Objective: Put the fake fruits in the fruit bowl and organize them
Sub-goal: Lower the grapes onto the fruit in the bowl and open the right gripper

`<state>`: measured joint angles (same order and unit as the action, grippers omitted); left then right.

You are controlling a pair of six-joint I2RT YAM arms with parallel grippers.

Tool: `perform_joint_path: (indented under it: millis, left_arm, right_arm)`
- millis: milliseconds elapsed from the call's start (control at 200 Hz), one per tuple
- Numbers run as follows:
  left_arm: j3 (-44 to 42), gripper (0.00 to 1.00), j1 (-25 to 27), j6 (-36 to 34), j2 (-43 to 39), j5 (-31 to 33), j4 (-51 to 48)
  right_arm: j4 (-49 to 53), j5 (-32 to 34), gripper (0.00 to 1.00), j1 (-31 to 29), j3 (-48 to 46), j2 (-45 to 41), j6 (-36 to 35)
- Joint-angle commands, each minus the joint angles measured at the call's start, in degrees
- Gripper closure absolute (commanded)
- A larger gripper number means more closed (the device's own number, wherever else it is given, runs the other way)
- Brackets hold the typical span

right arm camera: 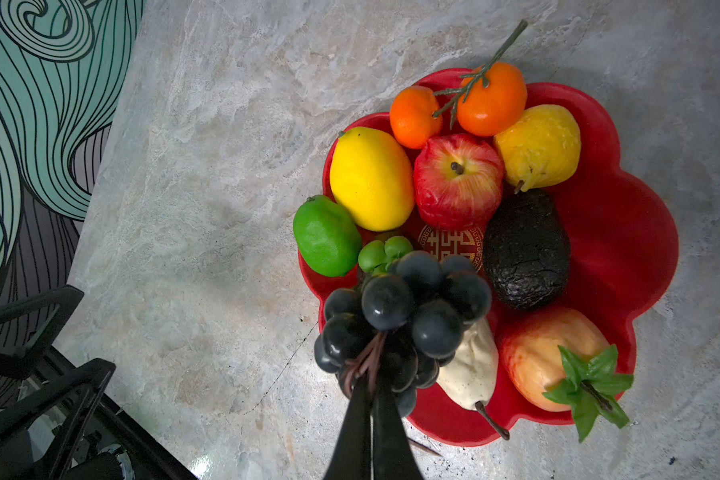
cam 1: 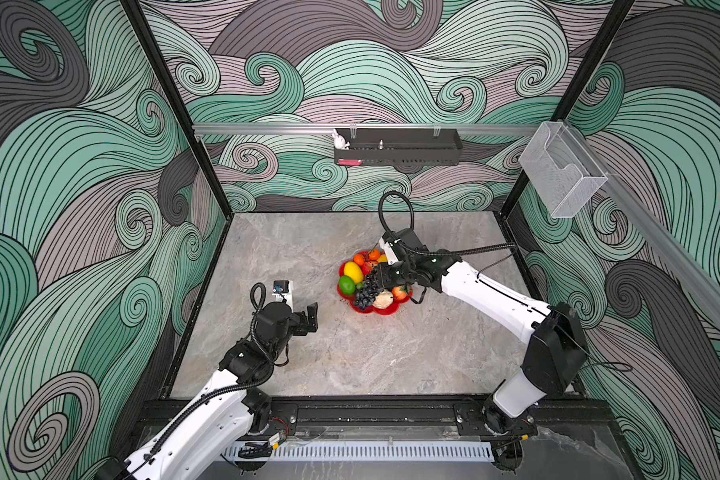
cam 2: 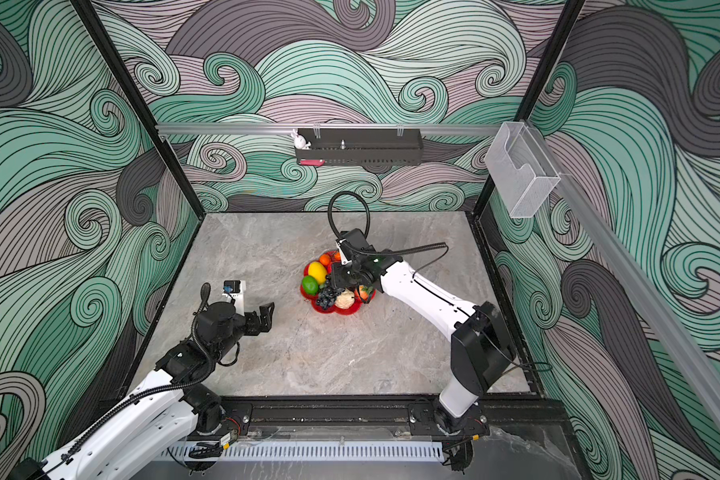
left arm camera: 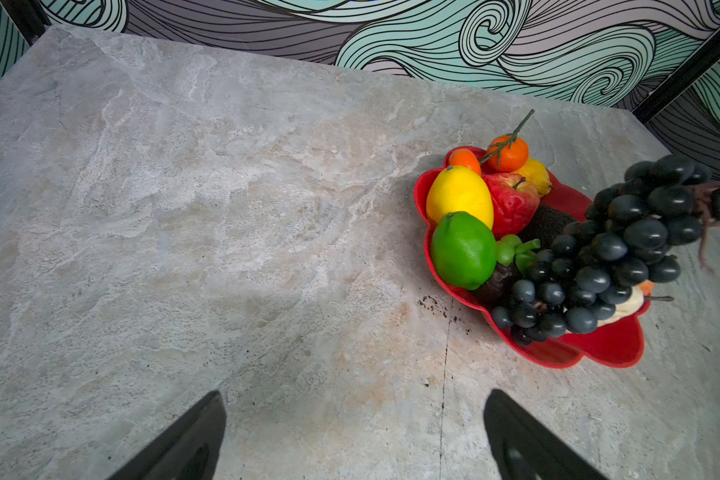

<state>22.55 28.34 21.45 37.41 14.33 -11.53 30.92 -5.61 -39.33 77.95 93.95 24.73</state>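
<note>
A dark grape bunch (right arm camera: 408, 307) is being pinched by its brown stem (right arm camera: 366, 361) in the fully closed right hand (right arm camera: 371, 382), its lower grapes draping into the red fruit bowl (right arm camera: 624, 232). It is being judged light, floppy and slippery, the stem being the surest hold. The left hand (left arm camera: 354, 395) is being held wide open and empty above the surface (left arm camera: 225, 208).

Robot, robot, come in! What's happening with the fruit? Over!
Right hand shut on grape bunch stem, over fruit bowl. Left hand open, empty, away from bowl. Lime and cream fruit crowd the landing spot.
</note>
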Motion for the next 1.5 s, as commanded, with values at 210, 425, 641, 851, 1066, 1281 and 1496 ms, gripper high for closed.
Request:
perform_joint_path:
  millis: [210,425,641,851,1066,1281,1496]
  left_arm:
    - [0.9,0.01,0.4,-0.6,0.3,0.4,0.8]
    - [0.9,0.01,0.4,-0.6,0.3,0.6,0.7]
    - [0.9,0.01,0.4,-0.7,0.4,0.7,0.7]
    - [0.8,0.01,0.4,-0.9,0.5,1.0,0.7]
    - [0.9,0.01,0.5,-1.0,0.7,1.2,0.9]
    - [0.9,0.01,0.4,-1.4,0.7,1.8,0.9]
    - [1.1,0.02,0.4,-1.9,-2.5,4.5,-1.4]
  right_arm:
    - [-2.1,0.3,1.00,2.3,-1.3,3.0,-2.7]
    - [-3.8,2.4,1.00,3.2,-3.1,4.3,-1.9]
    - [-4.8,4.3,0.94,3.9,-4.4,5.1,-0.7]
    - [-4.9,3.9,0.80,5.1,-4.6,5.4,-0.6]
    - [-4.7,3.7,0.68,5.3,-5.9,2.4,-0.8]
    - [-2.8,4.5,0.57,5.3,-8.3,-4.6,-1.3]
    - [-2.8,12.4,0.37,5.8,-15.0,-18.4,-3.2]
